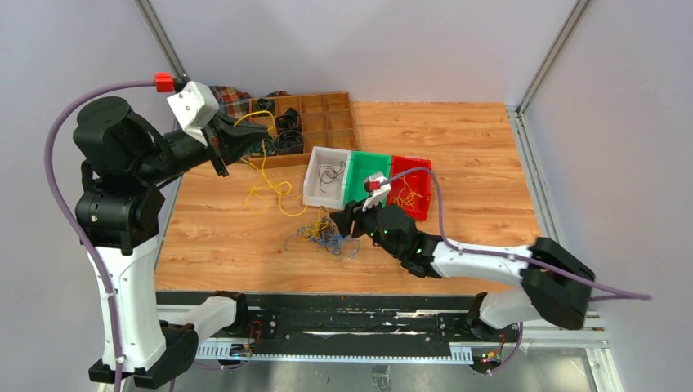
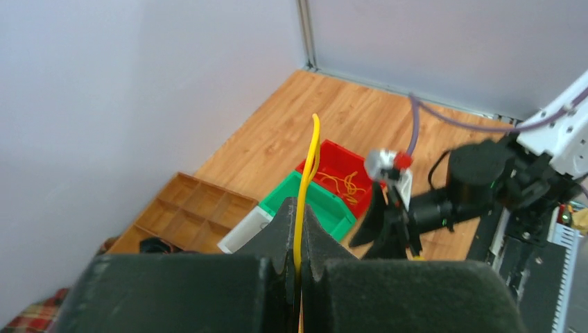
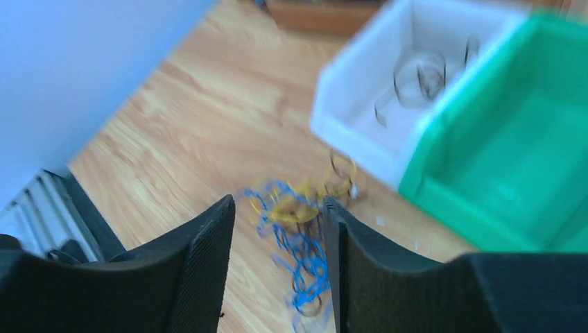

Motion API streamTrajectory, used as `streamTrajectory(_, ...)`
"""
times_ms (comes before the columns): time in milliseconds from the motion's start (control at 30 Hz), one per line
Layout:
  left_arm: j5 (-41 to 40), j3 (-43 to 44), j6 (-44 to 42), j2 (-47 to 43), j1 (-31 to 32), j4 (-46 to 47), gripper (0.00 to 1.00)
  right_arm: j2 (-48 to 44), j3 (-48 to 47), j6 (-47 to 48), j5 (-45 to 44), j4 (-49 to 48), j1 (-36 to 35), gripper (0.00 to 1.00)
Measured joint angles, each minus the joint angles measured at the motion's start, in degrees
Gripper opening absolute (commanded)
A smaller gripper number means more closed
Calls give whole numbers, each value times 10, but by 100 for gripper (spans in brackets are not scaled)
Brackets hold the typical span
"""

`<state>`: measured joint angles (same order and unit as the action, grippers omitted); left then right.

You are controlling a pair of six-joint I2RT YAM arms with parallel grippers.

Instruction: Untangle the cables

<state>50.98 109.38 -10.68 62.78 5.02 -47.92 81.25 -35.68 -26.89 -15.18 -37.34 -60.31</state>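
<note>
My left claw (image 1: 245,137) hangs above the far left part of the table (image 1: 466,155), pinched tight on a yellow cable (image 1: 263,175) that drops to the wood and curls toward the tangle (image 1: 320,235) of yellow, blue and dark cables. That tangle lies mid-table toward the near edge, just in front of the white bin (image 1: 313,181). My right claw (image 1: 343,222) sits low beside it, fingers parted and gripping nothing. Yellow wires lie in the red bin (image 1: 418,196)

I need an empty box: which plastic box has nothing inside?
The green plastic box in the middle; the white plastic box holds black wires, the red plastic box yellow wires.
</note>
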Motion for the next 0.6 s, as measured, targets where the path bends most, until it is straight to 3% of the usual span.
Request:
streamTrajectory(300,39,-69,0,-15,0,-3,1,-159,-132,135,82,72,0,68)
streamTrajectory(600,45,-113,-2,-33,5,-4,0,-134,-233,195,244,81,0,72)
